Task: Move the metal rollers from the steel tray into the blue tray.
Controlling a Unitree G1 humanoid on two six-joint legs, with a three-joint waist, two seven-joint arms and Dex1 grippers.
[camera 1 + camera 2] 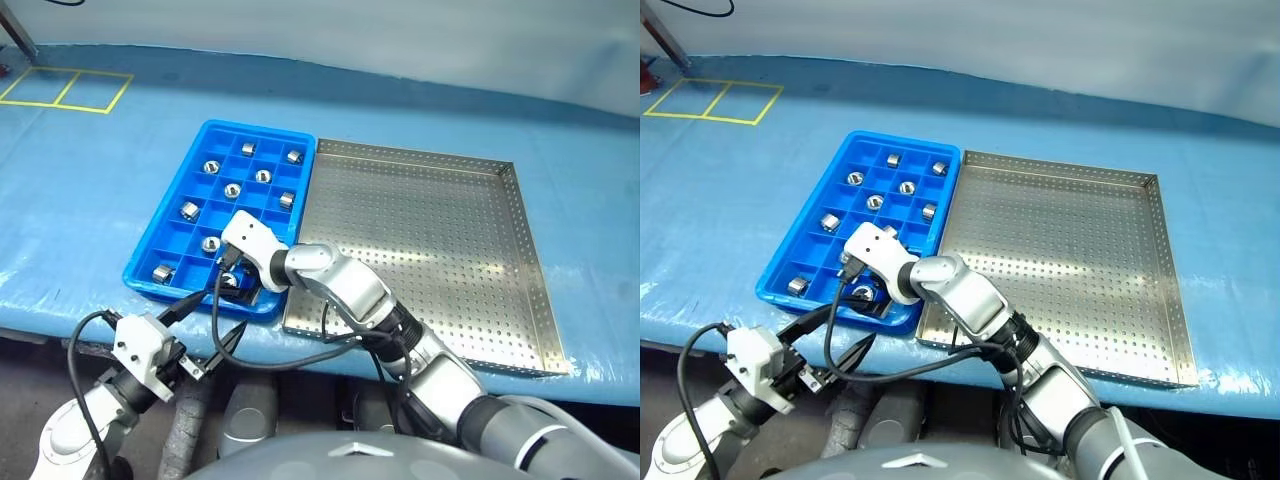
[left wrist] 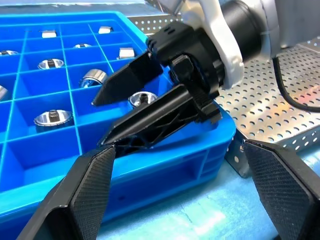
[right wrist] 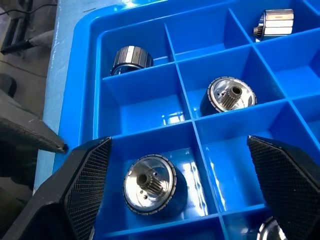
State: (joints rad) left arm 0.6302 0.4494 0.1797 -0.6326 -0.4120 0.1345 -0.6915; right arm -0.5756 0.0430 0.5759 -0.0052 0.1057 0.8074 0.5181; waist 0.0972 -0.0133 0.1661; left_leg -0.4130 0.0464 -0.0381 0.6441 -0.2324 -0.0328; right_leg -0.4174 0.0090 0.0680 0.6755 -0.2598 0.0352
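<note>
The blue tray (image 1: 262, 128) lies left of the steel tray (image 1: 430, 225), their long sides touching. Several metal rollers, among them one roller (image 1: 211, 166), sit one to a compartment in the blue tray. My right gripper (image 3: 179, 141) is open over the blue tray's near right corner. A roller (image 3: 149, 184) lies loose on the compartment floor below it, between the fingers and untouched. My left gripper (image 2: 177, 147) is open and holds nothing; it hangs off the table's front edge, pointing at that same corner. No roller lies on the visible part of the steel tray's perforated floor; my right arm covers its near left corner.
Both trays rest on a blue-covered table (image 1: 80, 200) whose front edge runs just below them. Yellow tape squares (image 1: 65, 88) mark the far left corner. Black cables (image 1: 290, 360) hang under my right arm at the table edge.
</note>
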